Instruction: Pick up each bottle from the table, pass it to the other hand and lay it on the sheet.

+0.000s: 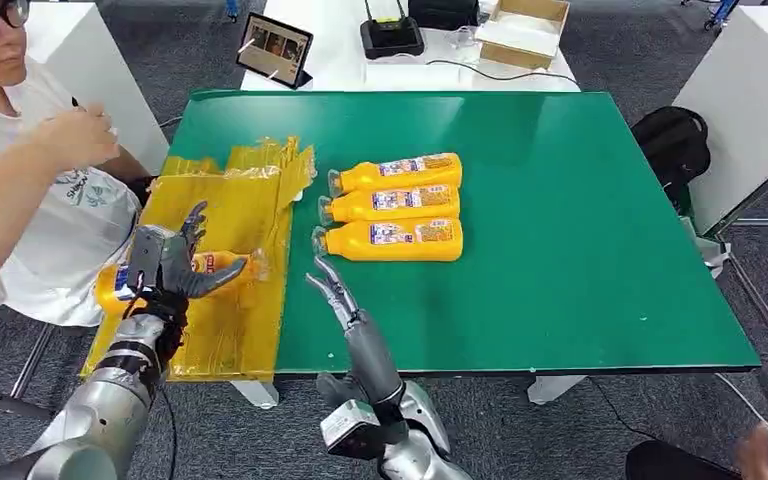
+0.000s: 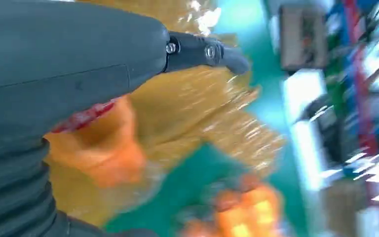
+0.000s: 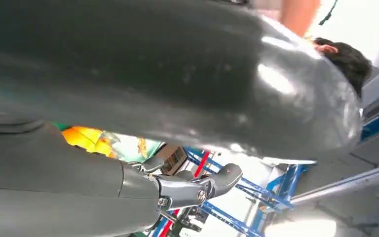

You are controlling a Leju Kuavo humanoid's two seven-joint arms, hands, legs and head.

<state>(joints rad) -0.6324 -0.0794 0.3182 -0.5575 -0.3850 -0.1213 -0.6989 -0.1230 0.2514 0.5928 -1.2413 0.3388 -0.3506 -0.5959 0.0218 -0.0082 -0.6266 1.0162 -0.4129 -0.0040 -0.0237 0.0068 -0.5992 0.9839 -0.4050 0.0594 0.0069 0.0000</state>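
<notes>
- L robot hand (image 1: 165, 262) grips orange bottle (image 1: 222, 266) over yellow sheet (image 1: 230, 205).
- R robot hand (image 1: 335, 292) holds nothing, fingers apart.
- 3 bottles (image 1: 392, 207) lie on green surface (image 1: 560, 230).

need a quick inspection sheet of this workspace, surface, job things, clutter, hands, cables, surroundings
surface: green table, bare on its right half.
job's things: yellow sheet crumpled on the table's left; three orange bottles lying side by side, caps toward the sheet; a fourth bottle over the sheet.
clutter: nothing seen on the green table.
hands: left hand holds the fourth bottle; right hand holds nothing, fingers extended.
cables: cable on the white table behind.
surroundings: person seated at left; tablet; cardboard box; black bag.
</notes>
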